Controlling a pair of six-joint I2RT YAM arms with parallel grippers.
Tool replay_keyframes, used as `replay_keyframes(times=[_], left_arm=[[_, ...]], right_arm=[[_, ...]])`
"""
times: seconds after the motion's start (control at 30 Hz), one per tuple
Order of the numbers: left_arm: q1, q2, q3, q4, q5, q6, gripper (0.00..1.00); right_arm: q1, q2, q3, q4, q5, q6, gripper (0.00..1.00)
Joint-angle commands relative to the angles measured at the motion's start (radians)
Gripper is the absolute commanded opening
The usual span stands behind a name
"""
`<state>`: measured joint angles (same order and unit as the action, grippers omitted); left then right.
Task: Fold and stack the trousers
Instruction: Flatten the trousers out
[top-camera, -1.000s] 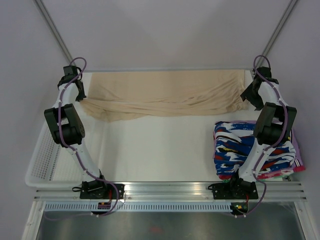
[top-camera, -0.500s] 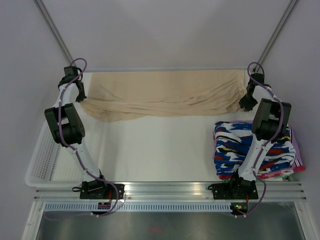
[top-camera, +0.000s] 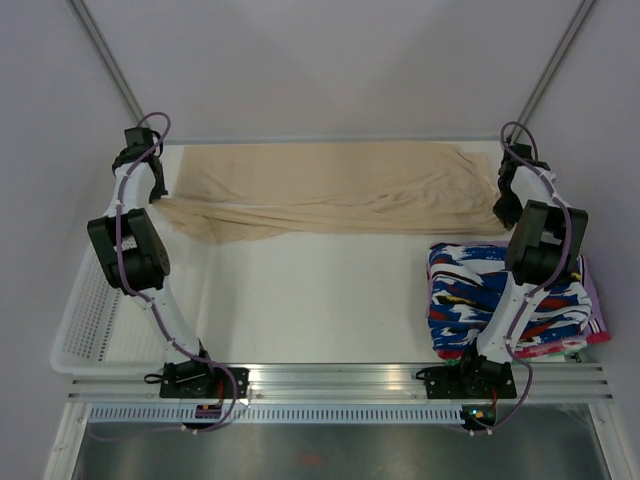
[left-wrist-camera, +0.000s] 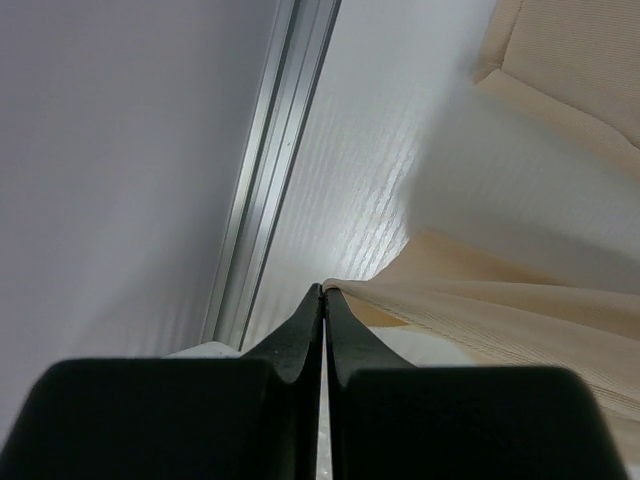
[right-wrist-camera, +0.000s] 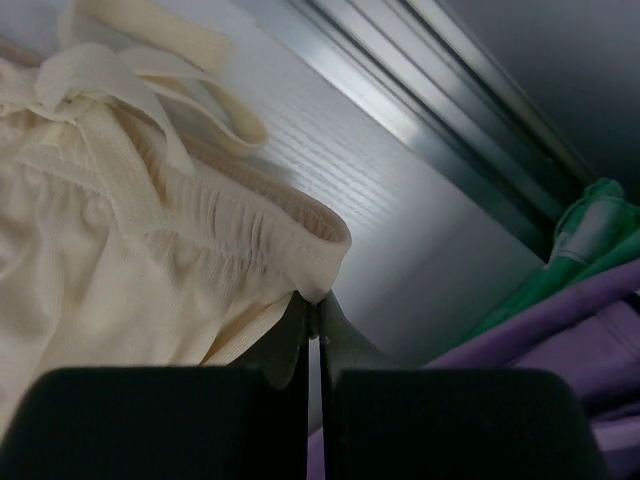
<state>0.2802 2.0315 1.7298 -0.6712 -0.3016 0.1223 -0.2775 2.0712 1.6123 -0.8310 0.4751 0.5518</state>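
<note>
From above, the left gripper (top-camera: 156, 188) sits at the far left corner of the white table (top-camera: 320, 300), meeting the leg end of the trousers (top-camera: 330, 188). The trousers lie stretched sideways along the far edge, cream and lightly wrinkled, with the nearer leg folded in creases along the front. Only the left wrist view shows the grip: both black fingers are pressed flat together and a corner of the thin fabric is nipped at their tips, the cloth sloping down away to the right. It also shows the aluminium rail (left-wrist-camera: 268, 170) just beside that corner. On the right, the overhead view puts the right gripper (top-camera: 503, 208) at the waist end, but the arm hides its jaws. The right wrist view shows them closed on the gathered elastic waistband, with the drawstring (right-wrist-camera: 150, 40) loose on the table beyond. That view also shows purple cloth (right-wrist-camera: 560, 345) and green cloth (right-wrist-camera: 592, 215) just to the right. From above these are mere edges under a stack of blue, white, red and black patterned garments (top-camera: 480, 295), near the right arm's base. A white mesh basket (top-camera: 85, 320) adjoins the table's left side. Pale grey walls and two slanting metal poles (top-camera: 108, 62) enclose the scene.
</note>
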Motion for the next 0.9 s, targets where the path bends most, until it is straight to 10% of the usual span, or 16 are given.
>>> replay_keyframes(times=[0.0, 0.4, 0.87], left_arm=[[0.007, -0.105, 0.037, -0.005, -0.080, 0.078, 0.02], [0.007, -0.269, -0.078, 0.133, -0.249, 0.386, 0.02], [0.004, -0.437, -0.140, 0.015, 0.063, 0.353, 0.02]], right_arm=[[-0.028, -0.065, 0.057, -0.039, 0.068, -0.035, 0.00], [-0.058, -0.025, 0.112, -0.063, 0.076, -0.032, 0.00], [-0.078, -0.052, 0.008, -0.033, 0.065, -0.015, 0.00]])
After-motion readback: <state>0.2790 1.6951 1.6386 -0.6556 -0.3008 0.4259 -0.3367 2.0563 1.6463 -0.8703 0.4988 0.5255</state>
